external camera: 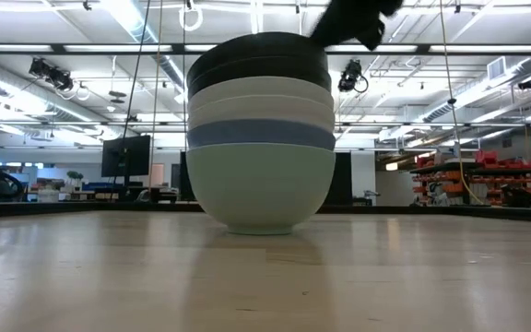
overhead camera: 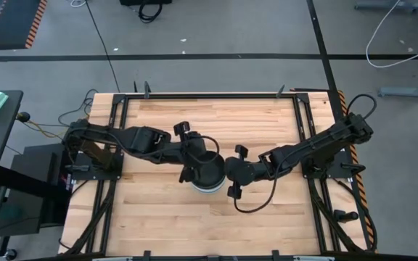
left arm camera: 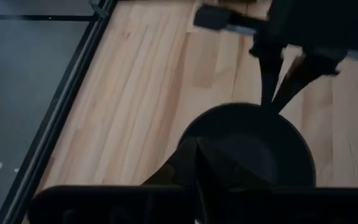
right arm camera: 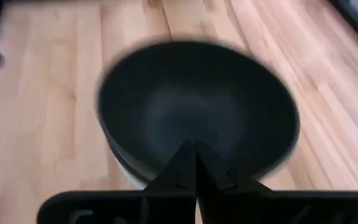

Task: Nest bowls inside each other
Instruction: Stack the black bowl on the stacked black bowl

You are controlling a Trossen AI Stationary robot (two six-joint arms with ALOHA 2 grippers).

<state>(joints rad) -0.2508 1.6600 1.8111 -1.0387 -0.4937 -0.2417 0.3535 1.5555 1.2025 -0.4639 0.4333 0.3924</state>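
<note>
Bowls stacked on counter, black on top — likely rigid, smooth, slippery; grip rim. Left pincer, right pincer beside stack — jaw state: both closed.

Left hand and right hand both closed, meeting mid-table, arms outstretched
</note>
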